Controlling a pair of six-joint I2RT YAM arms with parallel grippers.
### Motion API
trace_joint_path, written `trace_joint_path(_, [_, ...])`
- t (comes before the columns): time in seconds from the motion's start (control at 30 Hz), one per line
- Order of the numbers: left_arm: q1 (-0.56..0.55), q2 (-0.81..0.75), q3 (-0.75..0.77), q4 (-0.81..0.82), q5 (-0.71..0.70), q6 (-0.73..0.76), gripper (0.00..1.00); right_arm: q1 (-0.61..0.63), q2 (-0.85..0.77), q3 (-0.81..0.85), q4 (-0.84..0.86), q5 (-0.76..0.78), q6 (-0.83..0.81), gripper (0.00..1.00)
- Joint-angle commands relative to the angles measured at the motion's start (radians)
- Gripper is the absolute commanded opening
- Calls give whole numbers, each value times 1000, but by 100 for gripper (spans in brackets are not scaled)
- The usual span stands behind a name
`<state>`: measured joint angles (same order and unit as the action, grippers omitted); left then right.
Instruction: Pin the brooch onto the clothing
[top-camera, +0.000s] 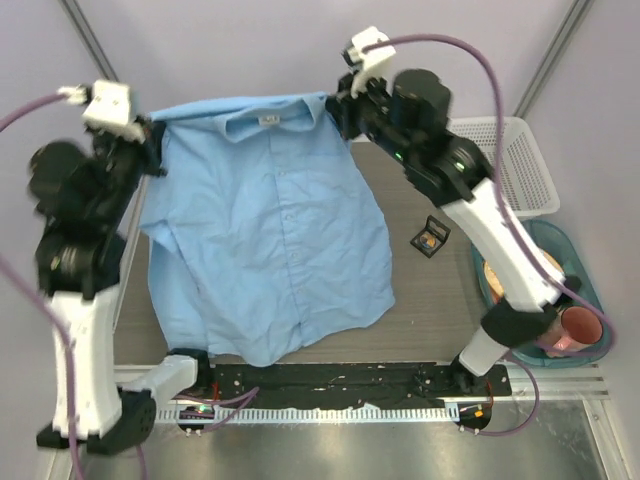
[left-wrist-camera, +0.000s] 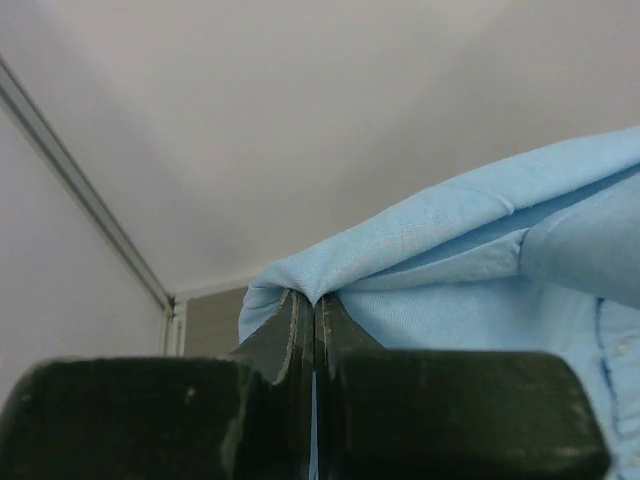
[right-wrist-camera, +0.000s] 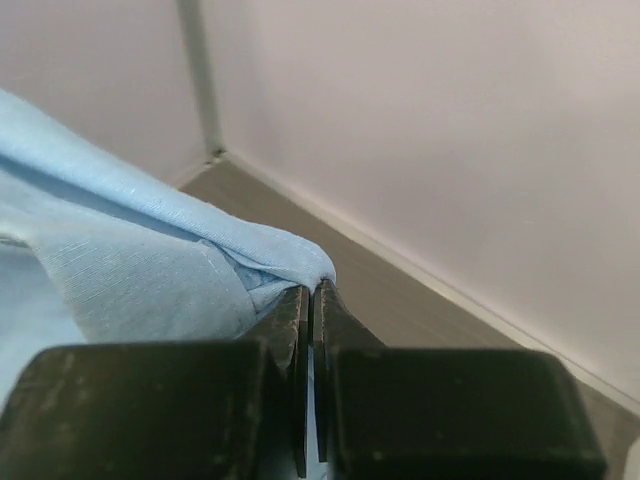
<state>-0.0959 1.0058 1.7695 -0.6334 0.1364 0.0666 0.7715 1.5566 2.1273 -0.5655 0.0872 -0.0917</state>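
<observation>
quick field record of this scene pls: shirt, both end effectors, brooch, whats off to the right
shirt: large light blue button-up shirt, front up, collar at the far side, held up by both shoulders
left end effector: shut on shoulder fabric
right end effector: shut on the other shoulder
brooch: tiny orange-gold disc, appears to sit in a small black square case, right of the shirt, not touching it
right side: white plastic mesh basket, teal tub
status: brooch not yet pinned

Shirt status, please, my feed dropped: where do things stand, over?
Left tool shut on shirt shoulder. Right tool shut on other shoulder. Brooch in case, right of shirt. Nothing blocking it.
</observation>
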Motion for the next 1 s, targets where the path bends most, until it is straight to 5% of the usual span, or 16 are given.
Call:
trace_joint_path(0.0, [13, 288, -27, 116, -233, 104, 16, -138, 285, 195, 92, 180, -26, 13])
trace_joint_path(0.07, [41, 441, 45, 86, -244, 108, 51, -165, 504, 435, -37, 207, -62, 50])
trace_joint_path(0.1, [56, 485, 89, 62, -229, 95, 83, -178, 566, 568, -87, 212, -66, 81])
trace_joint_path(0.13, [71, 528, 131, -9, -198, 73, 99, -189, 600, 597, -164, 209, -59, 93])
trace_joint_path(0.23, [153, 574, 197, -64, -62, -17, 100, -244, 559, 438, -203, 96, -16, 97])
trace_joint_path(0.37, [163, 475, 27, -28, 49, 15, 100, -293, 451, 281, -267, -49, -32, 99])
trace_joint_path(0.57, [162, 367, -198, -184, 190, 113, 99, -319, 269, -38, -329, -295, -166, 99])
trace_joint_path(0.77, [162, 269, -441, -250, 244, 165, 95, -319, 188, -332, -458, -440, -243, 91])
trace_joint_path(0.97, [163, 318, -530, -296, 197, 200, 92, -305, 117, -657, -399, -474, -252, 82])
